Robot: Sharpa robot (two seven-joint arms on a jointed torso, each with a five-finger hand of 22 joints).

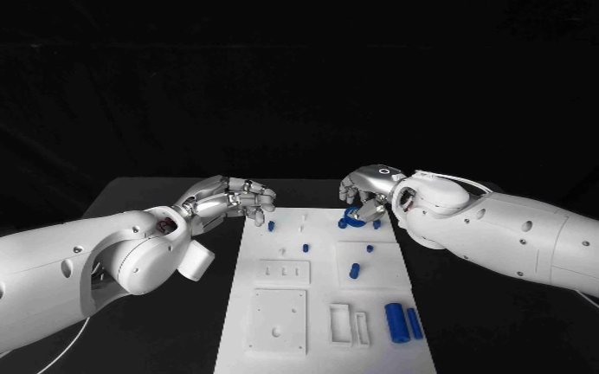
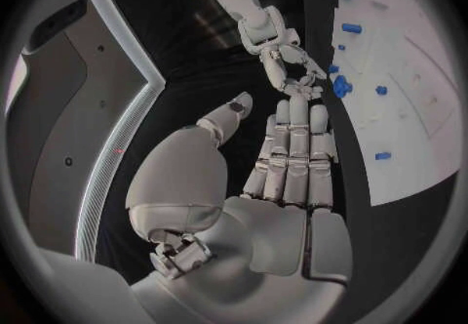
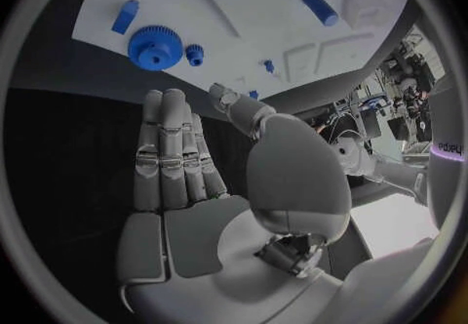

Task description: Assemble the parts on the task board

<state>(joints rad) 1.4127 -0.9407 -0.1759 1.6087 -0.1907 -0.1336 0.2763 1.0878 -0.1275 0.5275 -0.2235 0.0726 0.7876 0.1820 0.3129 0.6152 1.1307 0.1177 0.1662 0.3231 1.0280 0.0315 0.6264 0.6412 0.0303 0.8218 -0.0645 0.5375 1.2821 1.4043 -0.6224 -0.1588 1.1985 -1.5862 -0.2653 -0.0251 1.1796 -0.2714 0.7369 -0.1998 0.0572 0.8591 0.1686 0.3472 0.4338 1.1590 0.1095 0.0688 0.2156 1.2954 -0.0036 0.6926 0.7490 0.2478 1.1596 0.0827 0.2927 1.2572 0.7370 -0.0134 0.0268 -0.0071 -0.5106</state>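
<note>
Both robot hands — left (image 1: 231, 198), right (image 1: 370, 189) — released, right partly hiding blue gear (image 1: 356, 216).

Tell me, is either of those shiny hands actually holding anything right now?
No. The left hand and the right hand both hold nothing, fingers stretched out; the blue gear lies free on the task board.

Glossy white, rounded arm shells dotted with small dark screw holes. Silver, segmented left hand (image 1: 231, 196) and right hand (image 1: 370, 185), pale grey padded palms. Thin white cable looping over the forearm just behind the right hand.
</note>
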